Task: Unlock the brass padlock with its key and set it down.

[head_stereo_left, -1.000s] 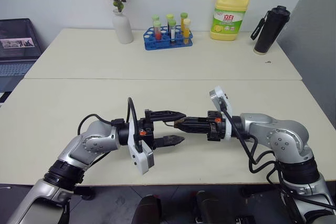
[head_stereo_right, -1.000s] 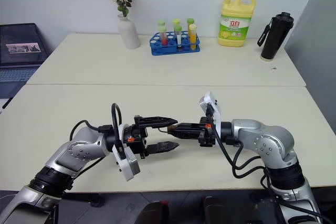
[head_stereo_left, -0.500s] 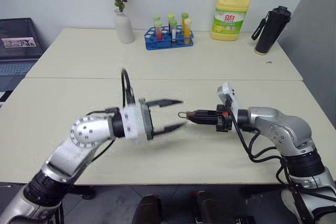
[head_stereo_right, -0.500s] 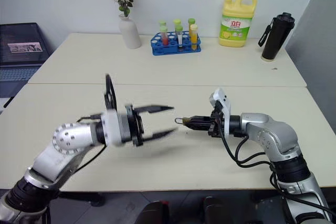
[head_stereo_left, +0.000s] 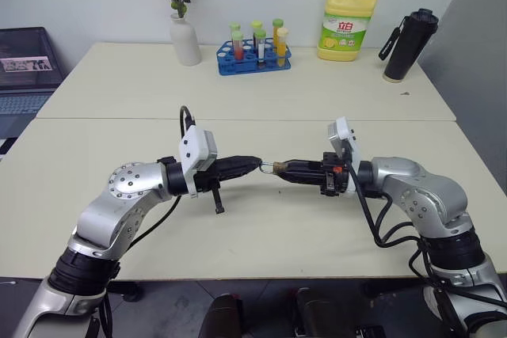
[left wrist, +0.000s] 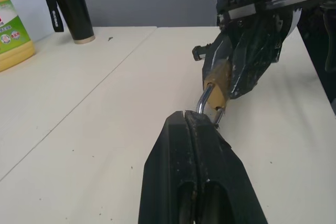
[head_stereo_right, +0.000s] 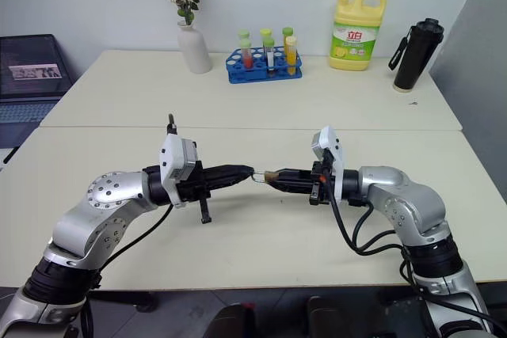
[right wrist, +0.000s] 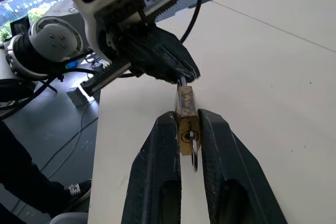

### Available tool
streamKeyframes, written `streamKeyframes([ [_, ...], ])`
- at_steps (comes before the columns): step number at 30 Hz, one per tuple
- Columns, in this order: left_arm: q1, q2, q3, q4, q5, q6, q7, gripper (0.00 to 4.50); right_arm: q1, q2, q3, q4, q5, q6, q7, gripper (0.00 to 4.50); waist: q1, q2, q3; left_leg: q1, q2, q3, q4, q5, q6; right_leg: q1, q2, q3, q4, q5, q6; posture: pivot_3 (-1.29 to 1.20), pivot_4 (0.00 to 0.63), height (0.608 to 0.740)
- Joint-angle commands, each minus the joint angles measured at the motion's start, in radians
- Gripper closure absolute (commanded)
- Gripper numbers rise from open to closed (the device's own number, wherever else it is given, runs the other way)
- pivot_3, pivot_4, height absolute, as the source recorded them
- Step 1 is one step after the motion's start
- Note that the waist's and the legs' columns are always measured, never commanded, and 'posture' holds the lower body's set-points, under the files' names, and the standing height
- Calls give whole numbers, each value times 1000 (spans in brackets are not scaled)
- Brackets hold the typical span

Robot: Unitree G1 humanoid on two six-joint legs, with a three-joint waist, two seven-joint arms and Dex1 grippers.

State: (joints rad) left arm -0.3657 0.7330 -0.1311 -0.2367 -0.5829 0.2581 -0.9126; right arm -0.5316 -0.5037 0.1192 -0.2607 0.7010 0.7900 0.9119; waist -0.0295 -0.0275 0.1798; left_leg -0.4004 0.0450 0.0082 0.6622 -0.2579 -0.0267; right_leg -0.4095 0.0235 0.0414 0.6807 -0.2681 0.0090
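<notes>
Silver-grey arms, two, raised above the near table (head_stereo_left: pixel 261 251), forearms bent inward so the grippers point at each other, level, tip to tip at the middle.

Left gripper (head_stereo_left: pixel 252 162): points toward the robot's right, wrist camera block on top. Black fingers (left wrist: pixel 194 166) pressed flat together; their tips close on the silver shackle (left wrist: pixel 205 100) of the padlock (right wrist: pixel 187 114).

Right gripper (head_stereo_left: pixel 283 169): points toward the robot's left, white camera block above the wrist. Fingers (right wrist: pixel 157 177) nearly closed, with a narrow gap taken up by the brass lock body, clamped between them with its keyhole face toward the wrist camera.

Padlock: held in the air between the two grippers, clear of the table, body in the right gripper, shackle at the left fingertips. Whether the shackle is released cannot be told.

Key (right wrist: pixel 193 153): silvery, at the keyhole end of the body, between the right fingers; how deep it sits cannot be told.

Surface: cream tabletop, near table joined by a seam to a far table (head_stereo_left: pixel 119 85).

On the far table: white vase (head_stereo_left: pixel 185 39) with dried flowers; blue rack (head_stereo_left: pixel 255 59) of capped tubes; yellow pump bottle (head_stereo_left: pixel 346 23) with green label; black flask (head_stereo_left: pixel 408 37) at the right edge.

Room: pale wall behind; laptop (head_stereo_left: pixel 27 69) at far left; grey panel at right.
</notes>
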Motion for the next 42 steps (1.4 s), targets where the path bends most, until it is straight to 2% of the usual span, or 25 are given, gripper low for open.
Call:
streamKeyframes([
  [1, -7, -26, 12, -11, 17, 4, -24, 4500, -14, -2, -44, -44, 29, -3, -4, 4305, 0, 0, 0, 0, 0, 0, 0, 0, 0, 0, 0, 0, 0, 0, 0, 0, 150, 740],
  [11, -19, -91, 32, -9, 50, 26, -33, 4500, -8, -2, -50, -52, 42, 10, -13, 4305, 0, 0, 0, 0, 0, 0, 0, 0, 0, 0, 0, 0, 0, 0, 0, 0, 150, 740],
  [29, 0, -106, 88, -158, -10, 148, -5, 4500, -1, -4, -27, -20, 8, -5, -6, 4305, 0, 0, 0, 0, 0, 0, 0, 0, 0, 0, 0, 0, 0, 0, 0, 0, 150, 740],
  [42, -18, -113, 109, -167, -30, 188, 17, 4500, 14, -6, -24, -19, -13, -15, 15, 4305, 0, 0, 0, 0, 0, 0, 0, 0, 0, 0, 0, 0, 0, 0, 0, 0, 150, 740],
])
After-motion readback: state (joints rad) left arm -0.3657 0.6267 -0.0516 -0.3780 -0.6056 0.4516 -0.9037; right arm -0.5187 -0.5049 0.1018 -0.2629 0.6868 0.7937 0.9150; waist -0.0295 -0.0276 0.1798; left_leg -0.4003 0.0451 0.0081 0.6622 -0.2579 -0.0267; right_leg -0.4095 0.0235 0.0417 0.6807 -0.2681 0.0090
